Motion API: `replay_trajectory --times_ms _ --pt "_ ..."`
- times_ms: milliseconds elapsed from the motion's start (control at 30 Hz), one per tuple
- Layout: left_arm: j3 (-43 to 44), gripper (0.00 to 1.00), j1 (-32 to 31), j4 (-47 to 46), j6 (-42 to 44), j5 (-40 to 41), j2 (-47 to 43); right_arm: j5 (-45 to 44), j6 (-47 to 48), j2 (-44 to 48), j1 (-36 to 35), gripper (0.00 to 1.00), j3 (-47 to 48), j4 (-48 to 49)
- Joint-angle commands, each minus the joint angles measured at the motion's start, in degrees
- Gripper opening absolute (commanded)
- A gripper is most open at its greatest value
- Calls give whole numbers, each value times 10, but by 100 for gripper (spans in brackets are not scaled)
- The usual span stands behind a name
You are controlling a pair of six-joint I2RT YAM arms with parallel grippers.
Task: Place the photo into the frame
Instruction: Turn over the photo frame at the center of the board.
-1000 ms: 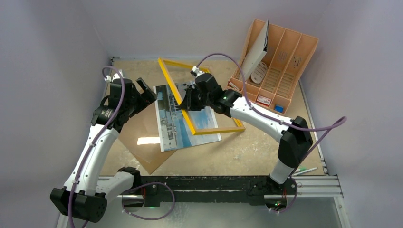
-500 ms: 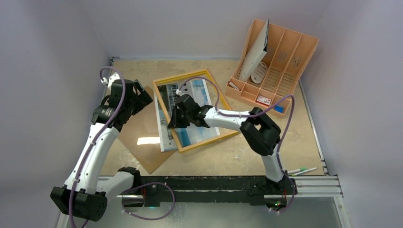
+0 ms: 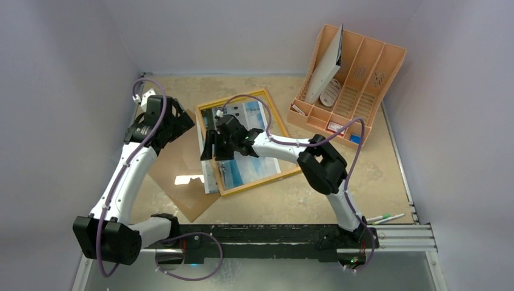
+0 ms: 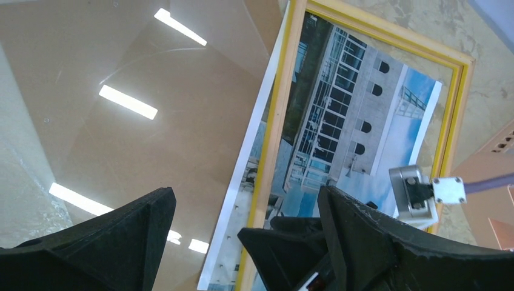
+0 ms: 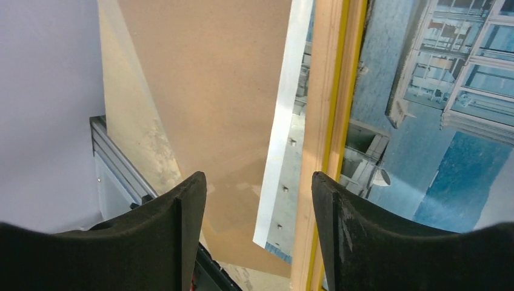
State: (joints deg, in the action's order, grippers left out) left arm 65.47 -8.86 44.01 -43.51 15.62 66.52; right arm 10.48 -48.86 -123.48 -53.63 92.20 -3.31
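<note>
Photo [image 3: 245, 170] lay face up on the table [image 3: 363, 182], mid-left, w/ the yellow frame [image 3: 260, 183] flat on top of it. Not lined up: the photo's white left edge and near-left corner stuck out past the frame's left rail, the rest showed thru the opening. Your R gripper [image 3: 209, 145] sat over that left rail, jaws spread wide, nothing pinched. In the wrist view the rail ran just by one finger, can't tell if touching. Your L gripper [image 3: 182, 118] hung above the brown board [image 3: 166, 167] just left of the photo, jaws also wide, holding nothing. Board lay flat under the photo's left edge, w/ a clear sheet [image 4: 151, 79] on it catching light glare. Peach desk organiser [image 3: 357, 79] stood at the table's far right, apart from the frame, w/ a white card [image 3: 327, 60] leaning in its left slot. Two pens [image 3: 385, 218] lay by the near-right edge.
</note>
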Motion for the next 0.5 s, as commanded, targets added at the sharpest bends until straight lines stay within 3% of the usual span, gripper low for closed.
replay_trajectory --times_ms 0,167,467 --pt "5 93 27 -44 27 15 15 4 18 39 9 66 32 -30" --pt "-22 93 95 -80 32 20 46 2 54 74 48 65 5 -25" --pt "-83 93 298 -155 -1 13 86 -1 119 142 135 65 -82 -40"
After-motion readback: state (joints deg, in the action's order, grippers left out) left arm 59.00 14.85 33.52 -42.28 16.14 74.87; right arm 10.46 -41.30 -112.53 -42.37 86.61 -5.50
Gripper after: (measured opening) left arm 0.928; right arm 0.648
